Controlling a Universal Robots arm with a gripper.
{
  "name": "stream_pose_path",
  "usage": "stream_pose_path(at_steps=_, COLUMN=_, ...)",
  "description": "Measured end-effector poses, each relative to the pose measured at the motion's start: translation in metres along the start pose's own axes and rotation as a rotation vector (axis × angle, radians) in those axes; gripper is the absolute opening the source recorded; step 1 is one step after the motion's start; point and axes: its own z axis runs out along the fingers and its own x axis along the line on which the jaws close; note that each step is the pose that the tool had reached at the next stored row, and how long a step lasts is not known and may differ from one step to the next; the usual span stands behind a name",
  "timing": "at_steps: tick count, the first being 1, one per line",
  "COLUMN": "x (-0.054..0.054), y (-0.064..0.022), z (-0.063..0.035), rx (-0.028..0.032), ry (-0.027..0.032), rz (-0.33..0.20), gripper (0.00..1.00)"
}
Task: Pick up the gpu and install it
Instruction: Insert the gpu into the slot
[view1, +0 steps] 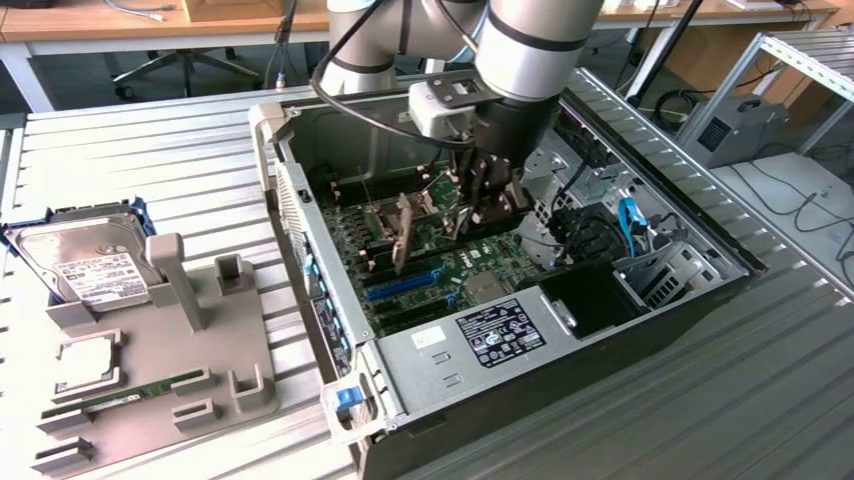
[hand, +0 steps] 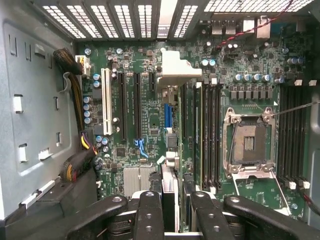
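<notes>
At the exterior view's left, a grey tray (view1: 160, 400) carries a hard drive (view1: 87, 265), a square chip (view1: 87, 360) and a memory stick (view1: 127, 392). Centre: an open computer case (view1: 534, 400) lies on its side with the green motherboard (view1: 427, 270) exposed. Toward the right, the arm (view1: 541, 40) reaches steeply down into the case, its gripper (view1: 487, 215) pointing at the board, low over the middle. What it carries is hard to make out from this side.

The wrist view looks straight down at the board: a white slot (hand: 105, 102), long black slots (hand: 122, 107), then memory slots (hand: 207, 130) and the open processor socket (hand: 248, 142). Here the black fingers (hand: 149, 210) are pressed against the gpu (hand: 170, 185), seen edge-on as a thin upright card clamped between them, above the board near the black slots. Whether it touches a slot cannot be told.
</notes>
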Motion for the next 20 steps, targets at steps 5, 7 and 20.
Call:
stream_pose_path(at_steps=5, x=0.0001, y=0.0023, z=0.0007, rx=0.0000, ry=0.0000, rz=0.000, gripper=0.27)
stream_pose_path(at_steps=7, x=0.0001, y=0.0033, z=0.0010, rx=0.0000, ry=0.0000, rz=0.000, gripper=0.27)
stream_pose_path(at_steps=20, x=0.0003, y=0.0079, z=0.0030, rx=0.0000, ry=0.0000, rz=0.000, gripper=0.27)
